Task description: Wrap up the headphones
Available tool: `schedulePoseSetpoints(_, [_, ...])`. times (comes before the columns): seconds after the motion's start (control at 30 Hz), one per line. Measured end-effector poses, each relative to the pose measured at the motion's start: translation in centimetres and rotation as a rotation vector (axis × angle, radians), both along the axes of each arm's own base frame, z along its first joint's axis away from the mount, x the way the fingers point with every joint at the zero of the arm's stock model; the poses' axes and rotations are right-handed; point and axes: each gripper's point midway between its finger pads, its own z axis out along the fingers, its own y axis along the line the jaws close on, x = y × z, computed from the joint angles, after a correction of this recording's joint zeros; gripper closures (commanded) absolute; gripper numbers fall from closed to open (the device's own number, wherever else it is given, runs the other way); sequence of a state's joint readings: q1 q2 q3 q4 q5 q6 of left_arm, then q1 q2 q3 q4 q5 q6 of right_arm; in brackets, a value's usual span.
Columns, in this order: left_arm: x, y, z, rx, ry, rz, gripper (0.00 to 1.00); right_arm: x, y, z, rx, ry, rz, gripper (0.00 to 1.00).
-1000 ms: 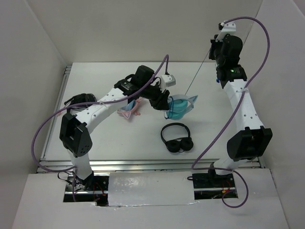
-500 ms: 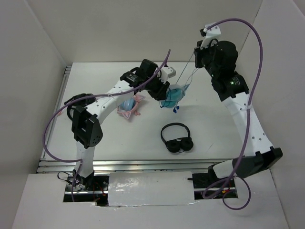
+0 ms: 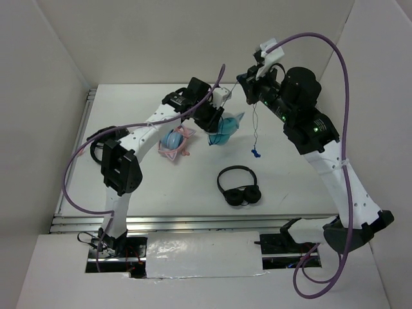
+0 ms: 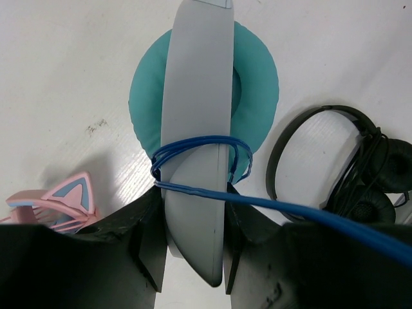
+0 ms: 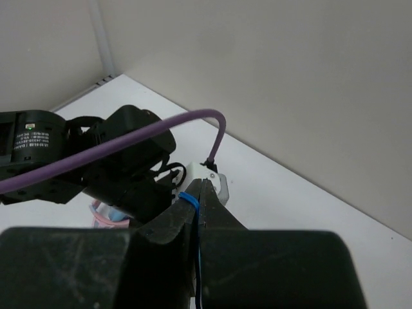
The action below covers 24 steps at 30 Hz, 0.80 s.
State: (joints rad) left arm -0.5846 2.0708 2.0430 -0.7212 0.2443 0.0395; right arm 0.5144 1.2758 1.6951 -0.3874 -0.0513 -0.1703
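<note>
Left fingers [image 4: 145, 239] clamp headphones [image 4: 198, 96], white table [image 3: 180, 193], walls [image 3: 161, 38]

The top external camera looks down from behind both bases over the table [image 3: 129, 187]. The left wrist camera looks down, close along the left gripper [image 4: 193, 241] clamping the headphones [image 4: 199, 96]; black headphones [image 4: 360, 183] right of it also show from above. The right wrist camera faces past the right gripper [image 5: 199, 193], pinching the cable [image 5: 187, 199], toward the left arm [image 5: 122, 161].
</note>
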Motion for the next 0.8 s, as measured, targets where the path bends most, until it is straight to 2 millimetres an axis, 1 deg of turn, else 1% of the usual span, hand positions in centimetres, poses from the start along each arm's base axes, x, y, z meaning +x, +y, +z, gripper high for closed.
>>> schedulePoseSetpoints(0.07, [0.2,0.5,-0.1,-0.017,0.015,0.006,1.0,0.1,-0.1,-0.3,-0.001,0.007,-0.02,1.0])
schedulePoseSetpoints(0.17, [0.4,1.8,-0.4,-0.036,0.039,0.025,1.0,0.5,-1.1,-0.8,-0.005,0.017,-0.082,1.0])
schedulePoseSetpoints(0.3, [0.0,3.6,0.0,-0.053,0.047,0.044,1.0,1.6,-3.5,-1.1,0.006,0.039,-0.188,1.0])
schedulePoseSetpoints(0.4, [-0.1,4.7,0.9,-0.08,0.046,0.052,1.0,2.3,-5.5,-1.4,0.029,0.051,-0.265,1.0])
schedulePoseSetpoints(0.47, [0.0,5.2,1.5,-0.104,0.049,0.063,1.0,2.3,-6.6,-2.2,0.045,0.063,-0.297,1.0])
schedulePoseSetpoints(0.57, [1.2,6.4,2.1,-0.146,0.059,0.117,1.0,1.2,-7.7,-4.1,0.067,0.099,-0.308,1.0])
schedulePoseSetpoints(0.63, [2.1,7.4,2.8,-0.17,0.062,0.165,1.0,-0.1,-7.3,-5.5,0.087,0.13,-0.271,1.0])
schedulePoseSetpoints(0.7, [3.1,8.2,4.0,-0.207,0.06,0.218,1.0,-1.5,-6.5,-6.4,0.116,0.144,-0.213,1.0])
schedulePoseSetpoints(0.8, [4.9,9.5,7.3,-0.294,0.026,0.279,1.0,-4.1,-5.2,-8.6,0.154,0.175,-0.125,1.0])
